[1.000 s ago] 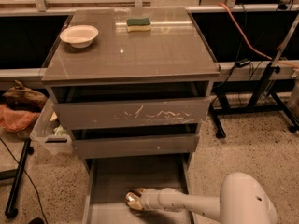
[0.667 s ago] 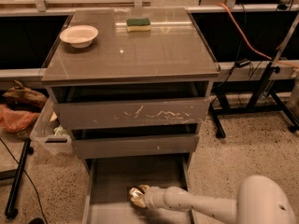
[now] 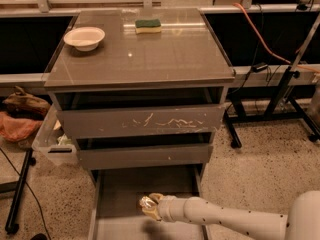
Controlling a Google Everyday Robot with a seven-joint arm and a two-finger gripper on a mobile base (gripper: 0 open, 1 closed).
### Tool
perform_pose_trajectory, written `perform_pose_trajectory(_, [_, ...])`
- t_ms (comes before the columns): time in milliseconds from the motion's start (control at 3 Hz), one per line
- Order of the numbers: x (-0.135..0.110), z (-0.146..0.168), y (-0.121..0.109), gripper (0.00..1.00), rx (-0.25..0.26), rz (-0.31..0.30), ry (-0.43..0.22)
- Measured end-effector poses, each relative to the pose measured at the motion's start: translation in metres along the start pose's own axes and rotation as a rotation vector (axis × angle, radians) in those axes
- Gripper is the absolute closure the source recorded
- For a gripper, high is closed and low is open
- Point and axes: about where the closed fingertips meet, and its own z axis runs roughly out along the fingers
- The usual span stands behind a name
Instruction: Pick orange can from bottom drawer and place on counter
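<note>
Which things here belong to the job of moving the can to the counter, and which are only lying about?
For the job: can above the open bottom drawer; counter; gripper, raised above that drawer with the can.
Lying about: bowl and sponge on the counter; bin at left; orange cable at right.

— Where is the gripper [image 3: 149,207]?
— Raised above the bottom drawer [image 3: 120,196], which is pulled out. The white arm [image 3: 225,219] reaches in from the lower right.
— And the orange can [image 3: 145,202]?
— Its silvery end shows between the pale fingers, which clasp it above the drawer's middle.
— The counter [image 3: 150,59]?
— A white bowl [image 3: 84,37] sits back left and a green-and-yellow sponge [image 3: 148,26] back centre. Below, the scratched drawer [image 3: 140,121] and the plain drawer [image 3: 145,155] are pushed in.
</note>
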Motion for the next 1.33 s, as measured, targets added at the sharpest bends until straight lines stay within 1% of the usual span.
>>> perform_pose_trajectory(333, [0.0, 0.0, 0.0, 1.0, 0.0, 0.0, 0.0])
perform_pose_trajectory(667, [-0.031, -0.026, 0.009, 1.0, 0.016, -0.041, -0.01])
perform_pose_trajectory(1000, [-0.103, -0.083, 0.048, 1.0, -0.007, -0.117, -0.051])
perform_pose_trajectory(1333, [-0.183, -0.126, 0.084, 1.0, -0.017, -0.285, -0.079])
